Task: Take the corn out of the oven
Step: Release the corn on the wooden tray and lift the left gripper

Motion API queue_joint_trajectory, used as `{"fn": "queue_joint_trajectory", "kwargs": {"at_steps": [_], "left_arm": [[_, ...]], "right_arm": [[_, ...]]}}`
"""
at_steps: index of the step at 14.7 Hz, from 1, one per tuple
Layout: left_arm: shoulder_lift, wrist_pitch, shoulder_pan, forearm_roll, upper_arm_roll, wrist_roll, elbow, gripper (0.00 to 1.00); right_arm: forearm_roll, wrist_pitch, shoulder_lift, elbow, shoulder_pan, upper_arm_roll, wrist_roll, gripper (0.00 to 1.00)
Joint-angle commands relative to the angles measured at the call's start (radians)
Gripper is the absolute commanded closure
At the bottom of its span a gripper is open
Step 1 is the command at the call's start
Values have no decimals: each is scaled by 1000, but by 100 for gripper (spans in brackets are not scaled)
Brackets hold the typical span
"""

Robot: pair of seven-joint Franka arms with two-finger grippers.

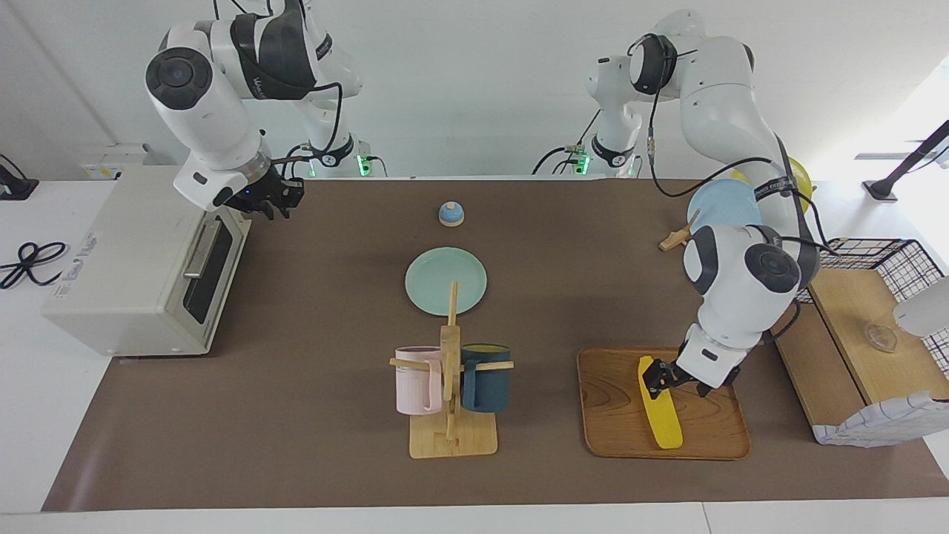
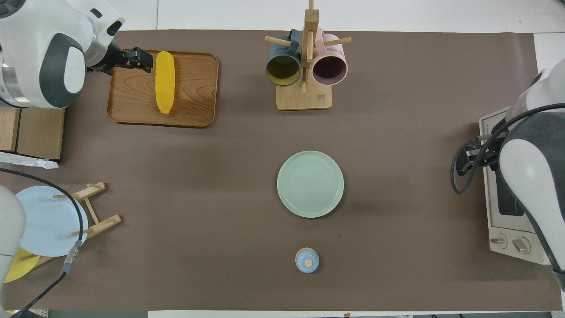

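Observation:
The yellow corn (image 1: 660, 406) lies flat on a wooden tray (image 1: 615, 415) toward the left arm's end of the table; it also shows in the overhead view (image 2: 164, 81). My left gripper (image 1: 658, 374) is open and empty, raised over the tray's edge just beside the corn (image 2: 140, 59), not around it. The cream-white oven (image 1: 126, 259) stands at the right arm's end with its door shut and the bar handle (image 1: 200, 248) showing. My right gripper (image 1: 273, 199) hovers by the oven's door side. In the overhead view the arm covers most of the oven (image 2: 507, 229).
A wooden mug rack (image 1: 451, 386) with a pink and a dark blue mug stands mid-table. A green plate (image 1: 445, 280) and a small blue knob-topped piece (image 1: 451, 213) lie nearer the robots. A plate rack with a blue plate (image 1: 719, 211) and a wire basket (image 1: 890, 256) are at the left arm's end.

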Motion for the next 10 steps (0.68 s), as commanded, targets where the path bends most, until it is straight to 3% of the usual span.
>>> {"fn": "queue_joint_trajectory", "kwargs": {"at_steps": [1,7,10], "left_arm": [[-112,-52,-4,22,13,-4,-93,0],[-256,-325,-5,22,13,-6,-97,0],[-389,-405,-5,20,13,-6,-184,0]], "right_arm": [[10,-14,-20,11,-12,2,11,0],[-13,-8,-23,23,-13,2,12,0],[-9,22,-25,24,-27,2,9,0]]}}
